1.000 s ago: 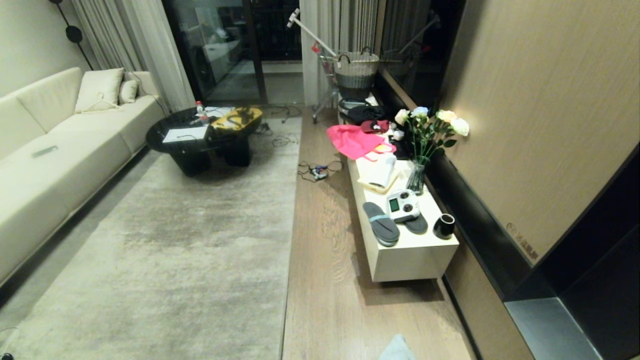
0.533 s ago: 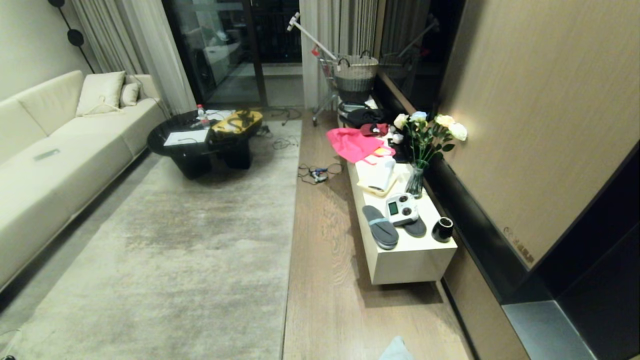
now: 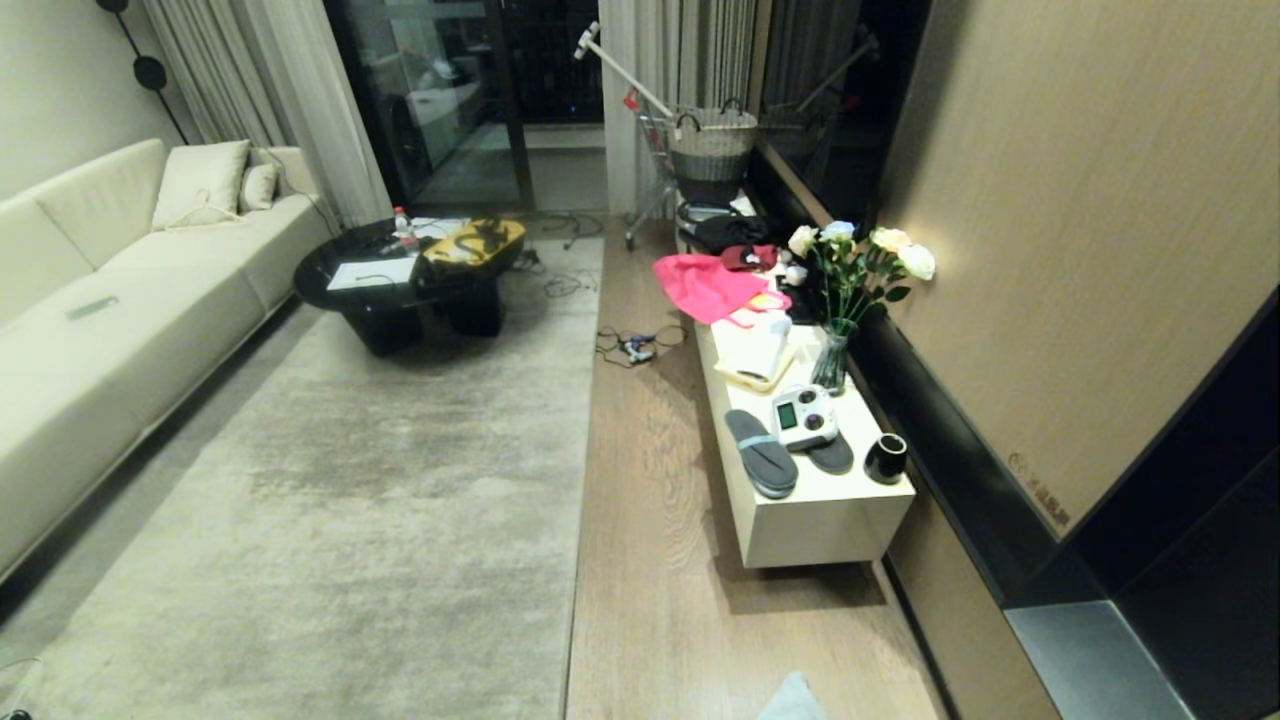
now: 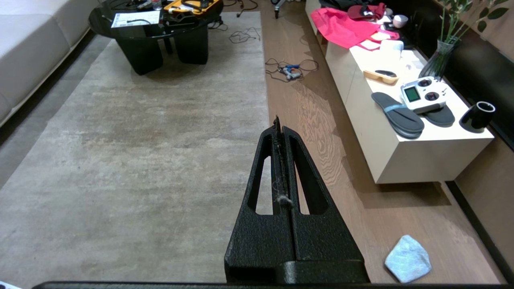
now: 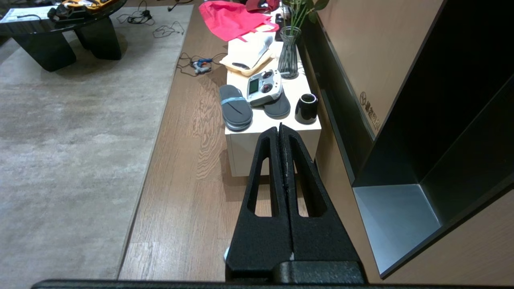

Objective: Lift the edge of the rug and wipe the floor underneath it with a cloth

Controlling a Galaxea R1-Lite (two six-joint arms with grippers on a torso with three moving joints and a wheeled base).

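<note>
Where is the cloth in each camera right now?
Head view: the cloth lies on the floor at the bottom edge, partly cut off.
Left wrist view: lower right, flat on the planks.
Right wrist view: I can't confirm it there.
Shared landmark: the white cabinet's near end.

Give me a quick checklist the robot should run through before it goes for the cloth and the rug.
1. Cloth located: ok. The cloth lies on the floor near the robot, apart from the rug.
2. Rug edge reachable: ok. The rug edge lies flat and straight, nothing on it nearby.
3. Left gripper free: ok, shut and empty, but some fluff clings between its fingers.
4. Right gripper free: ok, shut and empty.
5. Grippers ready to grasp: not ok, both must open first.
6. Obstacles: ok nearby; the cables lie farther along the floor, and the cabinet stands close on the right.
</note>
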